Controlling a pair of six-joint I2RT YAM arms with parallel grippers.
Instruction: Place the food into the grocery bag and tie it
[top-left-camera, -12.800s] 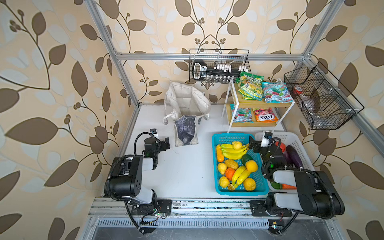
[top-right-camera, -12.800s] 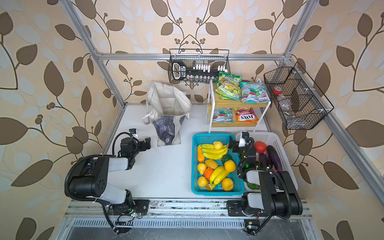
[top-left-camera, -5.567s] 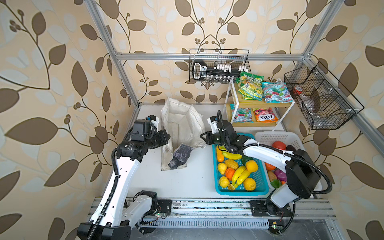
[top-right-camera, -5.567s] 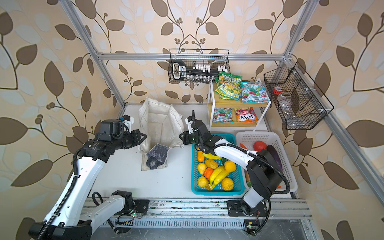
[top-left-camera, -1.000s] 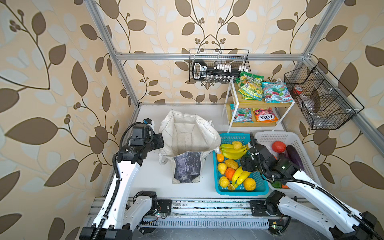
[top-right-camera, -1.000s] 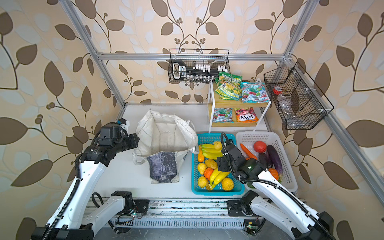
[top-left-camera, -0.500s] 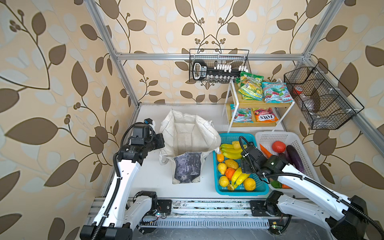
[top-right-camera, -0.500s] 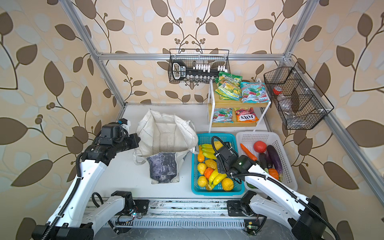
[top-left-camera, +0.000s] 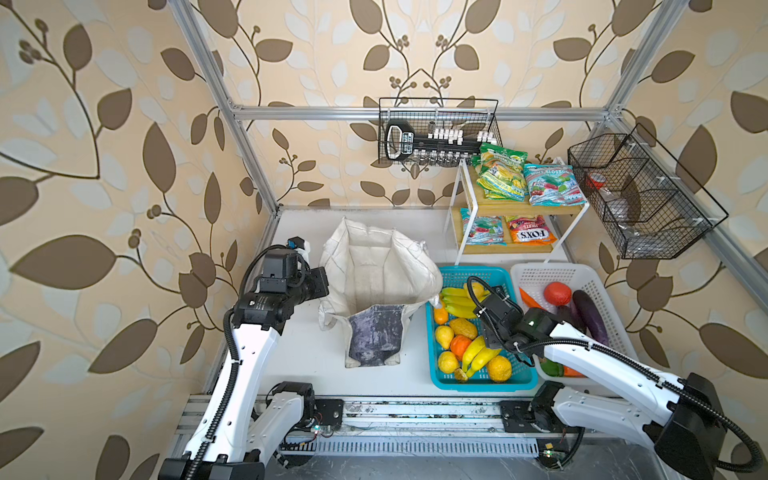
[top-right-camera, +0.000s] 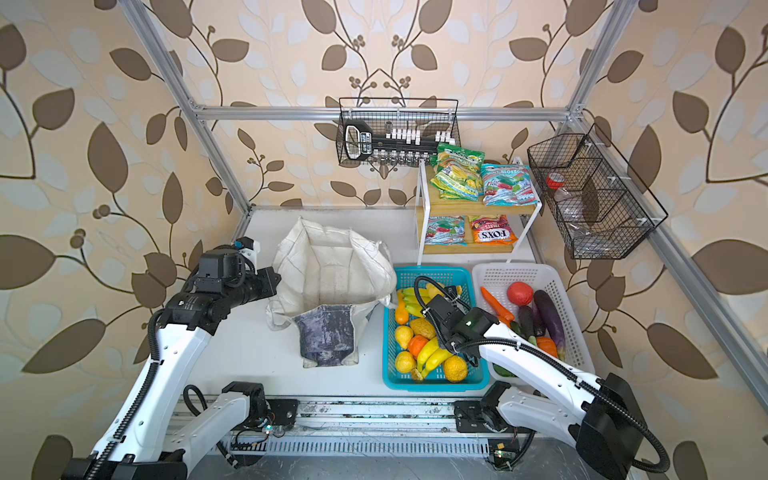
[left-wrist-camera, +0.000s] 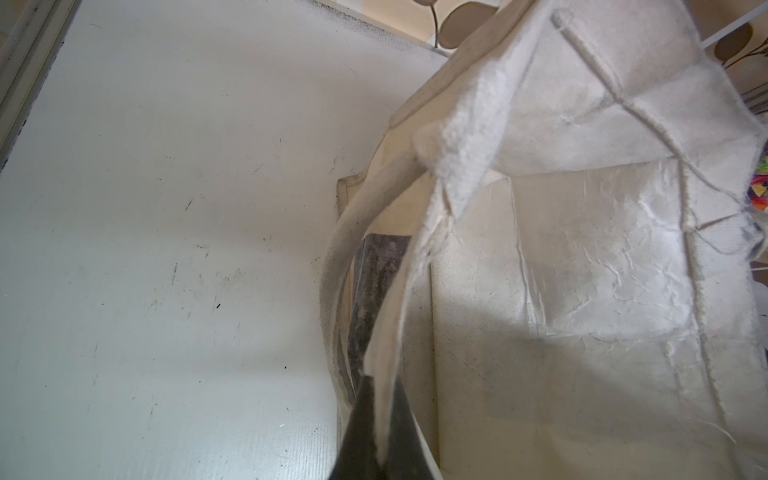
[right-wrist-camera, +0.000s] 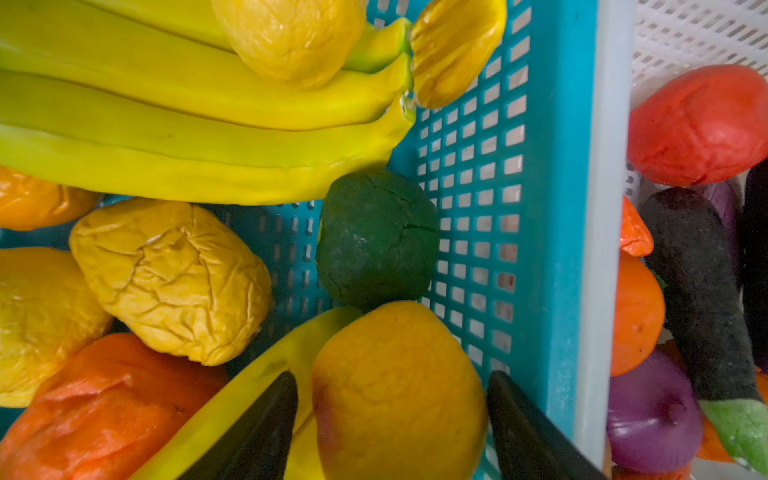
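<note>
Leaf-patterned wallpaper encloses a white tabletop (top-left-camera: 316, 365) framed in aluminium. The grocery bag (top-left-camera: 374, 266) stands left of centre with its mouth gaping upward and nothing visible inside. The left gripper (left-wrist-camera: 380, 399) is clenched on the cloth at the bag's left rim, probably to hold the floppy mouth up and open for loading.

Just right of the bag is the turquoise basket (top-left-camera: 482, 380), where the toy fruit lies. A white basket (top-left-camera: 552, 270) of vegetables touches its right wall. The snack packets (top-left-camera: 503, 178) are on the shelf at the back, right of centre.

The right gripper (right-wrist-camera: 392, 380) is down in the near part of the turquoise basket. Its jaws are spread on either side of a round yellow-orange fruit (right-wrist-camera: 395, 424), with no firm pinch visible. Beyond it lie a dark green piece (right-wrist-camera: 376, 239) and the banana bunch (right-wrist-camera: 187, 124).

Seconds earlier the bag drooped narrower and the right gripper worked at its right rim. A second ago that gripper hovered higher over the basket with its jaws wider. The left arm's hold has not changed since then.
</note>
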